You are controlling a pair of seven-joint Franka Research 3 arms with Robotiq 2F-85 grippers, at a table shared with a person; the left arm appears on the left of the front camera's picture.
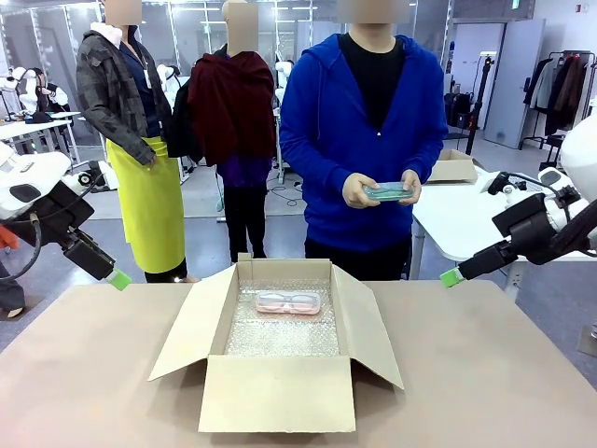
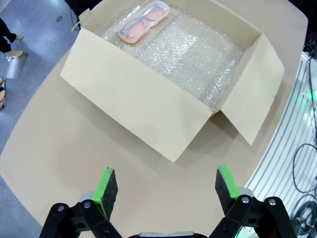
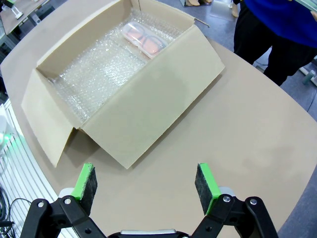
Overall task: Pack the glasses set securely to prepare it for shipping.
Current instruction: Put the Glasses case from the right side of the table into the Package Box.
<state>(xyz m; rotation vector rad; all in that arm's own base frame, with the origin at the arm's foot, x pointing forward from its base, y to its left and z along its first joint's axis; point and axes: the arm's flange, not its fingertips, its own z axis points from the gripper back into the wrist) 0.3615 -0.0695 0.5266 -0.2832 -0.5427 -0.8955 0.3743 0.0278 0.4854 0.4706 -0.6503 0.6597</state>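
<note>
Pink case: pale, translucent, rounded oblong, glasses visible inside. It lies flat on bubble wrap at the far end of the open cardboard box. Mint green case: same shape, held in both of the person's hands at the far side of the table, well apart from the box. Box flaps are folded outward, and the side flaps slope toward each gripper. Left gripper and right gripper: jaws wide, empty, over bare table on either side of the box.
</note>
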